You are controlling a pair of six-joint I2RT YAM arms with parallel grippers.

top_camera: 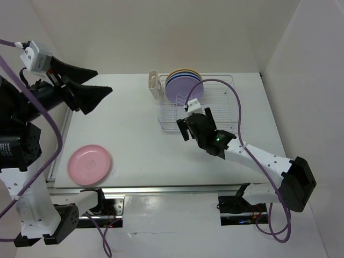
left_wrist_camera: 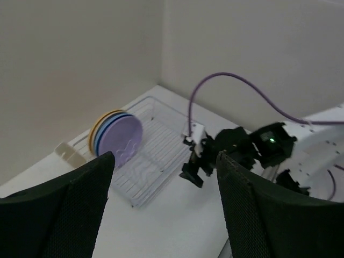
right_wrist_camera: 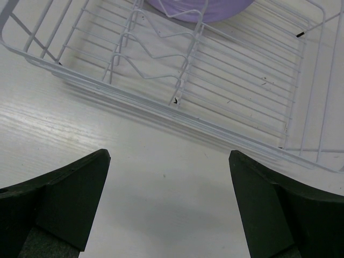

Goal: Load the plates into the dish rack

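Pink plastic, the last plate (top_camera: pixel 89 164) lies flat and face up on the table, near the left corner and well apart from the rack (top_camera: pixel 220 99). The other four stand on edge in the rack beside the cutlery holder (top_camera: pixel 154 83), with the lilac one (top_camera: pixel 185 88) in front.

The step in hand looks like fetching the pink plate. The left gripper (top_camera: pixel 97 83) hangs high above that side, fingers spread and empty, and seems better placed. The right gripper (top_camera: pixel 194 122) hovers at the rack's near rail, also spread and empty.

A flat plate gives little to grip. I would catch its rim with one finger under the lip, then tip it upright before lowering it into the free slot in front of the lilac plate.

Being round, the plate has no long axis and its face points straight up. The rack's long axis runs left to right.
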